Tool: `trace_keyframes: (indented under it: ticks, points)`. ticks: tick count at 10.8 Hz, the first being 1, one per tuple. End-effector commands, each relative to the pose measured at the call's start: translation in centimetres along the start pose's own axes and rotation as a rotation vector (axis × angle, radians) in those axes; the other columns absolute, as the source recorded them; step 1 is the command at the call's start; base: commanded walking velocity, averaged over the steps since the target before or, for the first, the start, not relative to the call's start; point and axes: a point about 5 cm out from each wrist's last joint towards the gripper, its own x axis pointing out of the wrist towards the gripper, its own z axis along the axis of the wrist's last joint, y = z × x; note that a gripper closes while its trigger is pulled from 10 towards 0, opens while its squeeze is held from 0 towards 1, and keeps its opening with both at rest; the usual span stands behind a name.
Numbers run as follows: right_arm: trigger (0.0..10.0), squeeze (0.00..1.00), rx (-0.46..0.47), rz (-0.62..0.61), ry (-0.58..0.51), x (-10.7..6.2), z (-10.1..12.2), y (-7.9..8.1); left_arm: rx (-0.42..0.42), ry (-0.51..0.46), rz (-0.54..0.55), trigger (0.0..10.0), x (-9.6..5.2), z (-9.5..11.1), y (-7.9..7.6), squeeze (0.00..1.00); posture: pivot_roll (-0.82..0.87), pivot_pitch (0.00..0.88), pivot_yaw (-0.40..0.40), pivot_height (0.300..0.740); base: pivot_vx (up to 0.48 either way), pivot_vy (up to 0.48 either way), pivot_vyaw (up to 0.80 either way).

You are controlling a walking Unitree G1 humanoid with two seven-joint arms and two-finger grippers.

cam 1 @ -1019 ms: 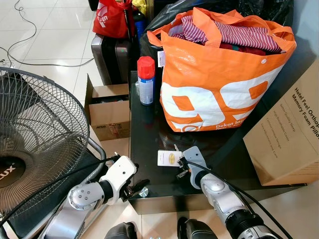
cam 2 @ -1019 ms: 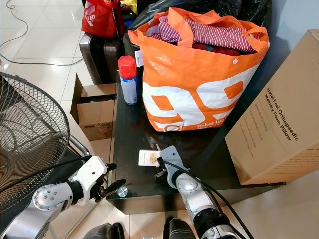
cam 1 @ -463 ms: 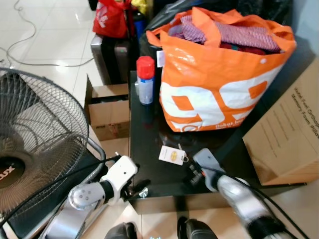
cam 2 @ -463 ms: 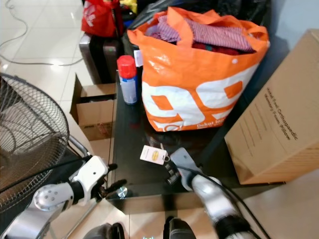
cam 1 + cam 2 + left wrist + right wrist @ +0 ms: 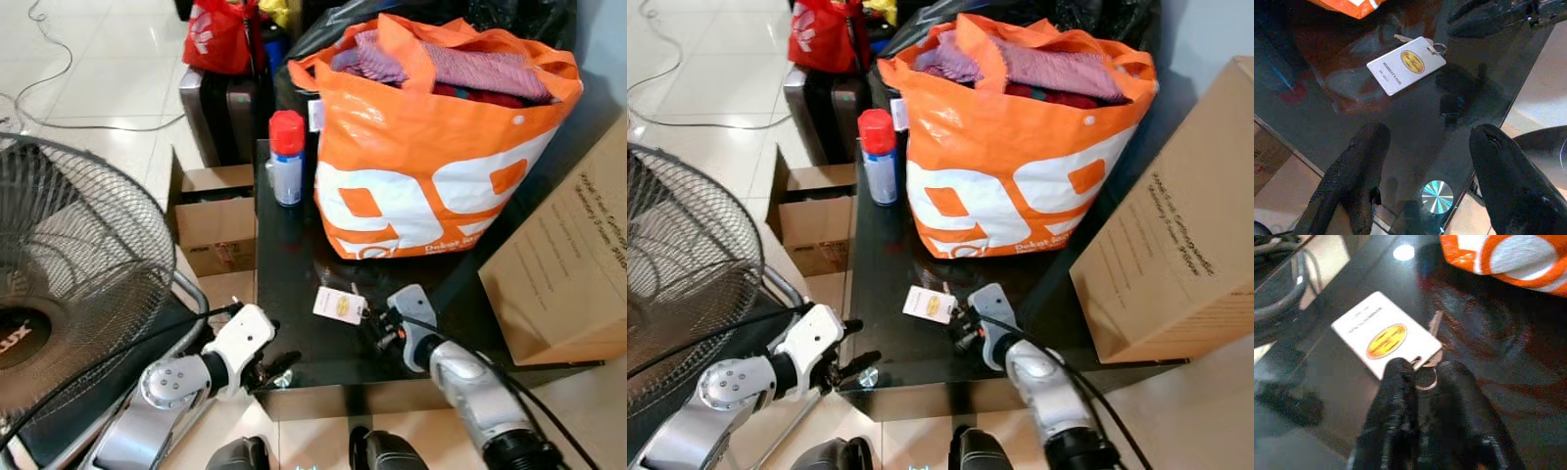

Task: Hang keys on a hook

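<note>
My head cameras look steeply down at the black table [image 5: 294, 284]; both wrist cameras sit close above it, sharing the key tag [image 5: 1405, 63].

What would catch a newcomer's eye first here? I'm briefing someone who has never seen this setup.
The big orange bag stuffed with clothes, standing at the back of the black glass table. Next, the white key tag lying in front of it, with the right gripper closing on its ring, and the fan at the left.

Black glass table [image 5: 294, 294]: orange bag [image 5: 431, 166] at back, spray can [image 5: 286, 157] beside it at left, key tag [image 5: 339, 305] with key lying flat near front edge.
</note>
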Motion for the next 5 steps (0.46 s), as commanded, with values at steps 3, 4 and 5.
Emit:
trace_keyframes:
  ticks: [3,4,5]
  points:
    - [10.0,1.00,0.035,-0.052,0.063,0.10,-1.16,0.83,-0.002,0.010,-0.009,10.0,-0.13,-0.31,-0.20,0.00,-0.10,0.163,-0.006,0.740,0.000,0.000,0.00]
    - [10.0,1.00,0.042,-0.060,0.074,0.18,-1.33,0.98,-0.002,0.010,-0.009,10.0,-0.16,-0.32,-0.22,0.00,-0.10,0.163,-0.006,0.740,0.000,0.000,0.00]
    - [10.0,1.00,0.058,-0.066,0.083,0.27,-1.50,1.12,-0.002,0.011,-0.009,10.0,-0.17,-0.33,-0.24,0.00,-0.10,0.162,-0.007,0.740,0.000,0.000,0.00]
